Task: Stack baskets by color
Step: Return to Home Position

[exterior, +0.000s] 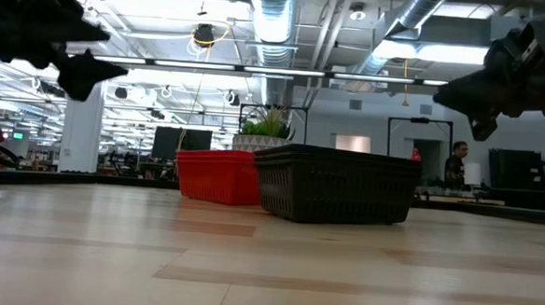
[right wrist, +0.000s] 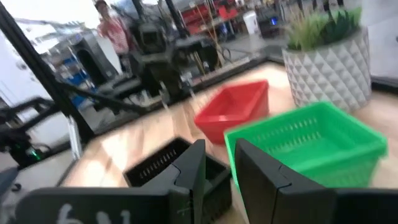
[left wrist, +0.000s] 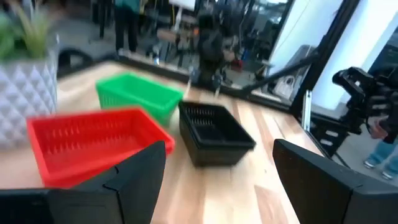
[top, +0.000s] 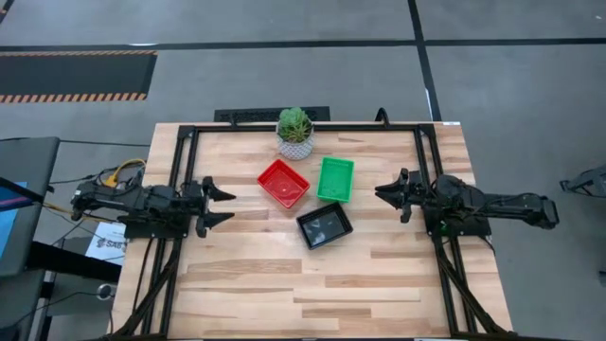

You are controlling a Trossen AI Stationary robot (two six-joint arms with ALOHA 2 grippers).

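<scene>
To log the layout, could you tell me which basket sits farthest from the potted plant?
The black basket; the red basket and green basket lie side by side next to the plant, the black one beyond them.

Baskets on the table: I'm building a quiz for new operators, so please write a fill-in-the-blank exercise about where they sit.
1. In the high view, the ___ basket lies farthest from the potted plant.
2. The green basket lies nearer the ___ claw than the red basket does.
3. In the low view, the black basket hides the ___ basket completely.
4. The left claw is open, the right claw is mostly shut, and both hold ___.
Missing words: black; right; green; nothing.
</scene>
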